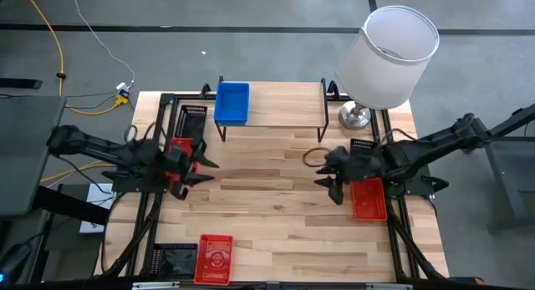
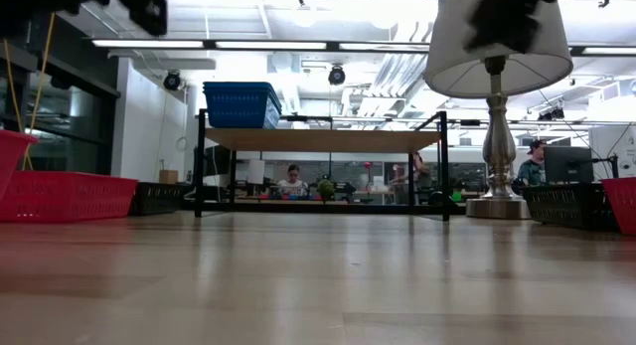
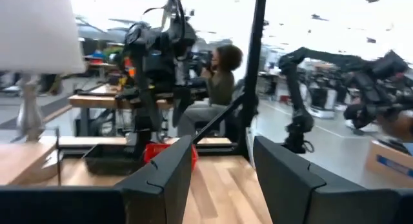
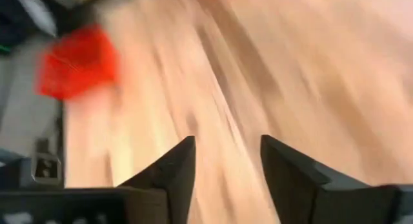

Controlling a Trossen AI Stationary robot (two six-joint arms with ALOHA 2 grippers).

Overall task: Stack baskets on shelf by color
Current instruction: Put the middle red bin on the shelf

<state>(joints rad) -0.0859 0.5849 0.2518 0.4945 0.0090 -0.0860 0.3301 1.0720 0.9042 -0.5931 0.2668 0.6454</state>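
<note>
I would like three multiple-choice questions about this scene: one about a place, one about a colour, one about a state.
1. Where is the lamp?
A. beside the shelf
B. at the table's near edge
C. on the floor

2. What colour is the basket on the shelf?
A. red
B. black
C. blue

3. How is the left hand?
A. shut on a basket
B. open, empty
C. out of view

Answers:
1 A, its base stands by the shelf's end.
2 C, it shows blue from above.
3 B, the left wrist view shows its fingers apart with nothing between.

A blue basket (image 1: 231,103) tops the light wood shelf (image 1: 284,106); red baskets (image 1: 369,198) and black baskets (image 1: 194,119) surround it.
</note>
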